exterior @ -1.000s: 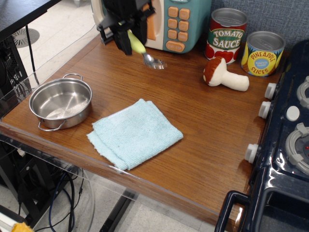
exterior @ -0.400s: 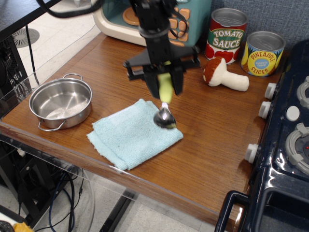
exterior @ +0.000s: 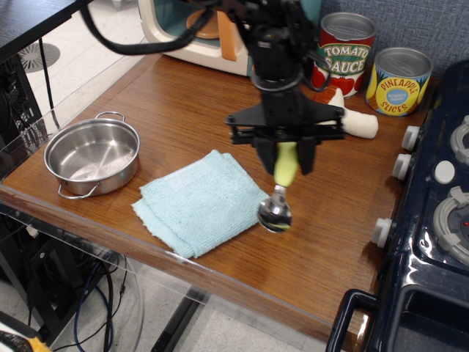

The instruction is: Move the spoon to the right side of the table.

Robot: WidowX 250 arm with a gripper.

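Note:
My gripper (exterior: 286,158) is shut on the spoon's (exterior: 278,194) yellow-green handle. The spoon hangs bowl-down, its shiny metal bowl just above the brown wood-grain table (exterior: 322,220), beside the right corner of the light blue cloth (exterior: 201,202). The yellow-green handle tip is hidden in the gripper. The arm reaches down from the top of the view.
A steel pot (exterior: 93,155) stands at the left. The tomato sauce can (exterior: 344,53), pineapple can (exterior: 399,81) and toy mushroom (exterior: 355,121) stand at the back right. A dark blue toy stove (exterior: 432,213) lines the right edge. A toy microwave (exterior: 190,37) is at the back.
My gripper has carried the spoon from the back left by the microwave forward and rightward, over the cloth, to just past the cloth's right corner.

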